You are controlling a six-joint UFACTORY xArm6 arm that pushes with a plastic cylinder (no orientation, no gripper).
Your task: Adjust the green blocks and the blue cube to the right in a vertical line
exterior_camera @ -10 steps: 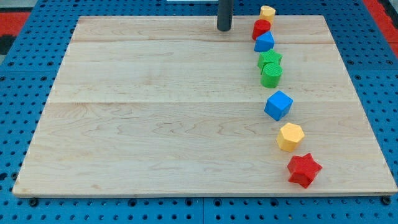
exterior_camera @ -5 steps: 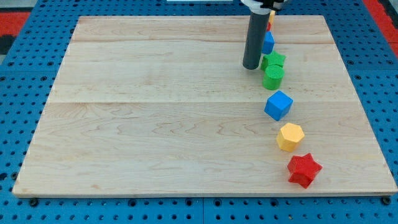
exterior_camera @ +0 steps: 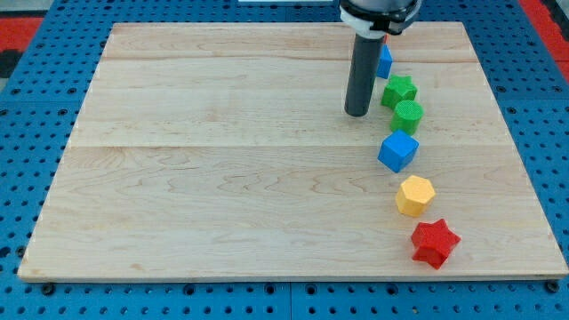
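My tip (exterior_camera: 357,113) rests on the board just left of the green blocks. The green star (exterior_camera: 399,90) lies right of the rod, and the green cylinder (exterior_camera: 408,116) sits just below it, touching it. The blue cube (exterior_camera: 397,150) lies below the cylinder, close to it. Together they form a roughly vertical column on the board's right side. My tip stands apart from the cylinder by a small gap.
Another blue block (exterior_camera: 384,60) shows partly behind the rod at the view's top. A yellow hexagon block (exterior_camera: 414,195) and a red star (exterior_camera: 434,243) continue the column below the cube. The wooden board (exterior_camera: 222,178) sits on a blue pegboard.
My tip moved down and right from the board's top edge. The green star and cylinder shifted right and slightly down, closer to the blue cube. The red and yellow top blocks are now hidden.
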